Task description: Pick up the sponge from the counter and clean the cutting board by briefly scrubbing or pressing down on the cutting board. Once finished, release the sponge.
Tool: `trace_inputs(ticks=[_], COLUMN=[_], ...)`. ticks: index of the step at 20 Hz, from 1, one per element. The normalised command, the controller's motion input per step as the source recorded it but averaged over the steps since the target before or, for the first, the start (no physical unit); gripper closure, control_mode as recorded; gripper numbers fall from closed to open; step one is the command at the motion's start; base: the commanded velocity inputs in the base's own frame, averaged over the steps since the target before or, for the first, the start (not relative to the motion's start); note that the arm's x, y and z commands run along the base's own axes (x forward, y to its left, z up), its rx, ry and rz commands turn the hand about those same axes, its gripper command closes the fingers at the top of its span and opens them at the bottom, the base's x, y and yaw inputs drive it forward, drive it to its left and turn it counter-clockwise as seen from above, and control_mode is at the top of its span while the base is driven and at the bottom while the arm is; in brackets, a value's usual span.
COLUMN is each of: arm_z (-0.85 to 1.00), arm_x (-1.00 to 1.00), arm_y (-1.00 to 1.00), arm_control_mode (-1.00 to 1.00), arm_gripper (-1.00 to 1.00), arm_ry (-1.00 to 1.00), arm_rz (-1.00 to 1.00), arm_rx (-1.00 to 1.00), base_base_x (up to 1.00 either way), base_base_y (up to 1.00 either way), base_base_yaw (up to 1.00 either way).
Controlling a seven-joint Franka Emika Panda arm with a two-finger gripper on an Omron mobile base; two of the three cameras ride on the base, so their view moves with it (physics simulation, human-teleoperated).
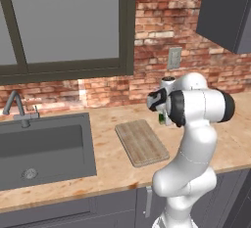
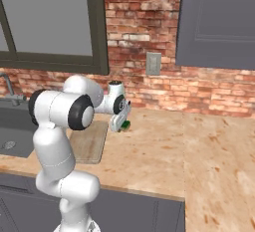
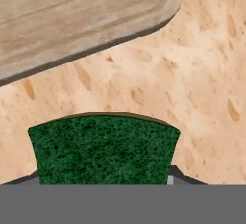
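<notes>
You have a dark sink [image 1: 44, 148] with a tap [image 1: 17, 107] at left, a wall socket [image 1: 174, 57] on the brick wall [image 1: 162, 21]

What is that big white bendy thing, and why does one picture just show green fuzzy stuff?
The white thing is a robot arm in a pretend, computer-made kitchen. Two pictures come from cameras riding behind the arm, one to its left and one to its right. The third comes from a camera on its hand, looking down. The green fuzzy stuff is a sponge, very close to that camera, right at the gripper. I cannot tell if the gripper is squeezing it yet. On the speckled tan counter lies a wooden cutting board, and a dark sink is set into the counter beside it.
</notes>
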Motion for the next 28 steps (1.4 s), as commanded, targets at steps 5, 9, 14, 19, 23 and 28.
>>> trace_inputs(ticks=[5,9,14,19,23,28], arm_z=[-0.08,-0.28,-0.39,-0.24,-0.01,0.2], arm_x=[-0.34,-0.12,0.0,0.0,-0.06,-0.22], arm_y=[-0.83,-0.35,-0.06,0.0,0.0,0.0], arm_control_mode=[-1.0,-1.0,-1.0,-1.0,-1.0,-1.0], arm_gripper=[1.0,1.0,-1.0,-1.0,-1.0,-1.0], arm_ry=[0.01,0.0,0.04,0.02,0.0,-0.02], arm_rz=[-0.04,0.0,0.0,0.01,0.0,0.0], arm_rx=[0.09,0.07,0.05,0.03,0.0,0.0], base_base_x=[0.0,0.0,0.0,0.0,0.0,0.0], base_base_y=[0.0,0.0,0.0,0.0,0.0,0.0], base_base_yaw=[0.0,0.0,0.0,0.0,0.0,0.0])
